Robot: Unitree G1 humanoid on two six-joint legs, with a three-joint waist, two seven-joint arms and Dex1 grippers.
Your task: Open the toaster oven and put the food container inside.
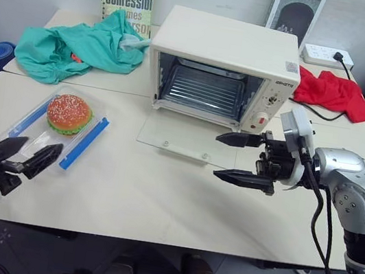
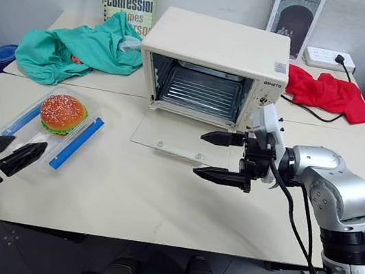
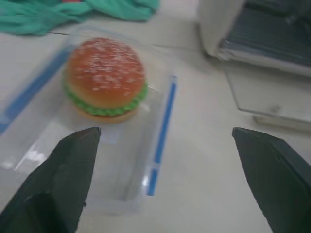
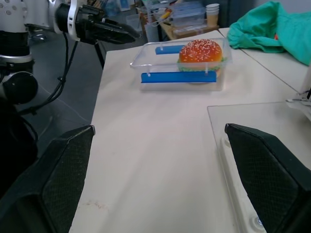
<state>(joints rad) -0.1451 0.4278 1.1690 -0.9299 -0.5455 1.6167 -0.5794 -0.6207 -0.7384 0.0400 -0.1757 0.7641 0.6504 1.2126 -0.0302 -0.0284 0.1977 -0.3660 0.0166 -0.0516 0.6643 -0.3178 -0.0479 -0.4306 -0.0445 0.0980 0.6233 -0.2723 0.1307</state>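
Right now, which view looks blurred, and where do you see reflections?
Left wrist view: soft overall, the food container and toaster oven lack crisp edges. Left eye view: sharp, the lowered glass door shows a faint sheen. Right wrist view: mostly sharp.

Looking at the right hand [image 1: 238, 158] now: two long black fingers [image 1: 236, 139], flat and tapering to points, textured black pads in the wrist view. Just behind them a black block, then a white disc-shaped plate. Behind that the forearm, rounded silver-grey shells with small dark screws, and a black cable looping beneath it. The left hand [image 1: 32, 153]: the same pointed black fingers, on a white and black wrist.
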